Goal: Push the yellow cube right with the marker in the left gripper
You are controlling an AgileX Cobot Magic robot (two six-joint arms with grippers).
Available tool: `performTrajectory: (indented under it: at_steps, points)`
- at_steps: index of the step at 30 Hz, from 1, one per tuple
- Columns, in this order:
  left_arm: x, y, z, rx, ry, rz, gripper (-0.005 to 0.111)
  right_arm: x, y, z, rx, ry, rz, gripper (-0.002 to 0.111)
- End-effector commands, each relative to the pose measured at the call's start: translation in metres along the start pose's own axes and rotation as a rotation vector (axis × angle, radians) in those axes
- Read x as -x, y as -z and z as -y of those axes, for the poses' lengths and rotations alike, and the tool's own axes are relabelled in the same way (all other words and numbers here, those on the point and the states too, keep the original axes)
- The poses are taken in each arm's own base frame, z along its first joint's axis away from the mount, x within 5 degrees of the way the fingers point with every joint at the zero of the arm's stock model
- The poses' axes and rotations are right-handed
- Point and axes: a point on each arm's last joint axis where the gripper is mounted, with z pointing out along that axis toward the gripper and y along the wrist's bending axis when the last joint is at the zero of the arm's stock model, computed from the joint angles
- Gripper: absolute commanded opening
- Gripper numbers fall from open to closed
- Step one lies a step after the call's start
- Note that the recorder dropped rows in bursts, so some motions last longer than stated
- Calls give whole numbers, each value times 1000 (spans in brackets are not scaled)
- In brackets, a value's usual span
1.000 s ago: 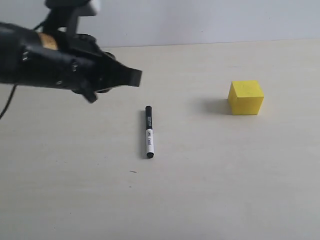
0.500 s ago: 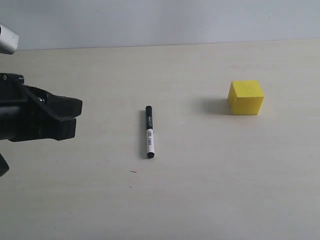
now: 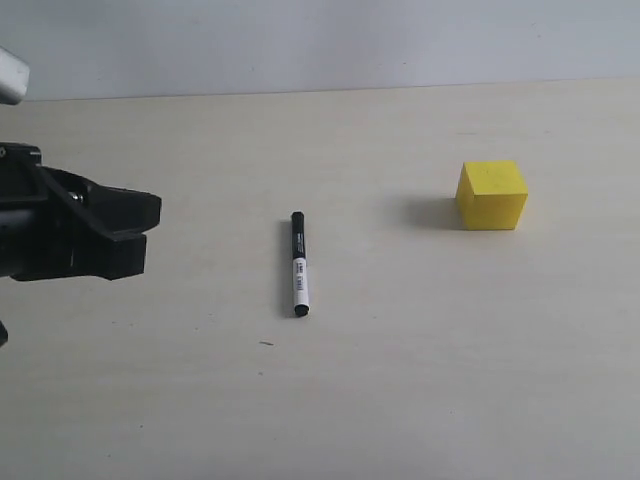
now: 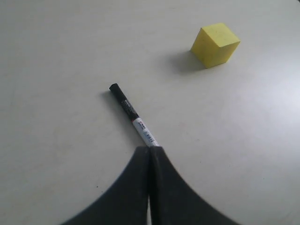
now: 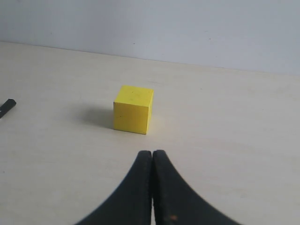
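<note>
The pale beige tabletop [image 3: 400, 400] carried everything. The left gripper [image 3: 140, 233], a black two-fingered claw on a thick black arm, hovered over its left side, fingers clenched together with nothing in them. The black right gripper [image 5: 152, 153] was likewise closed tight. The small, matte, bright yellow cube [image 3: 491, 195] sat well out ahead of the left claw's tips. The slim marker [image 3: 298, 265], black-capped with a white labelled barrel, lay flat between claw and cube, apart from both.
</note>
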Motion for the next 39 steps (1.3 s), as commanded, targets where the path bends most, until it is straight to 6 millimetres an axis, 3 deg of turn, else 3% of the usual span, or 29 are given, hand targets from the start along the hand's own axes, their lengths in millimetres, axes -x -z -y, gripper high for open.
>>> performTrajectory:
  at_steps: [1, 8, 13, 20, 24, 32, 39]
  points:
    - [5, 11, -3, 12, -7, 62, 0, -1, 0, 0, 1, 7, 4, 0]
    - [15, 53, -18, 79, 48, 212, 0, -1, 0, 0, 1, 7, 4, 0]
    - [20, 104, -26, 165, 69, 437, 0, -1, 0, 0, 1, 7, 4, 0]
    - [8, 170, -20, 294, 64, 735, 0, -1, 0, 0, 1, 7, 4, 0]
    - [1, 188, -14, 333, 51, 823, 0, -1, 0, 0, 1, 7, 4, 0]
    - [-8, 204, -6, 336, 26, 904, 0, -1, 0, 0, 1, 7, 4, 0]
    - [-27, 230, 10, 316, -21, 1047, 0, -1, 0, 0, 1, 7, 4, 0]
